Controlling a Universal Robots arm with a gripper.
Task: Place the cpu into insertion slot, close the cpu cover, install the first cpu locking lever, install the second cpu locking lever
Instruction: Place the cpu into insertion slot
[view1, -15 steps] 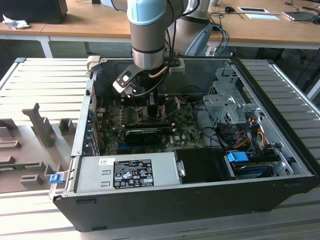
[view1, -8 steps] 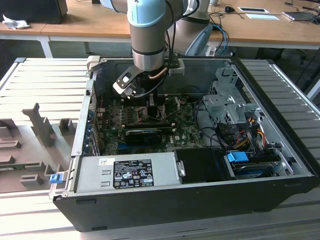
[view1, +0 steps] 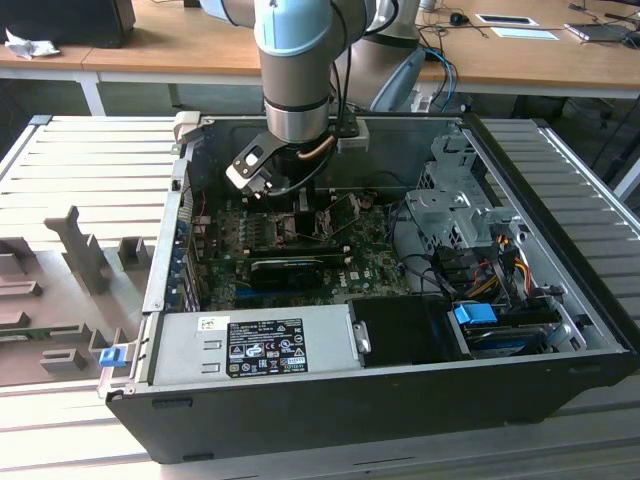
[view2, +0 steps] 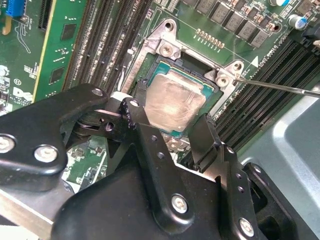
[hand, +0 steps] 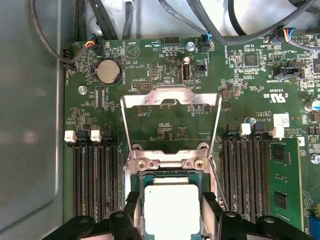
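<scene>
My gripper (view2: 172, 112) is down inside the open computer case (view1: 560, 300), over the motherboard (view1: 370, 265). Its two black fingers (view2: 141, 100) stand open at opposite sides of the cpu (view2: 175, 100), a pale silver square. The cpu sits in or just above the insertion slot (view2: 165, 47), level with its silver rim. In the first wrist view the cpu (hand: 171, 207) lies between the fingertips (hand: 134, 212), and the cpu cover (hand: 172, 97) stands swung open beyond the insertion slot (hand: 167, 162). A thin wire locking lever (view2: 280, 88) sticks out beside the socket.
Long black memory slots (hand: 97, 180) flank the socket on both sides. A black graphics card (view1: 290, 270) lies nearer the power supply (view1: 265, 345). A metal drive cage (view1: 450, 210) and bundled cables (view1: 490, 270) fill the case at the exterior view's right.
</scene>
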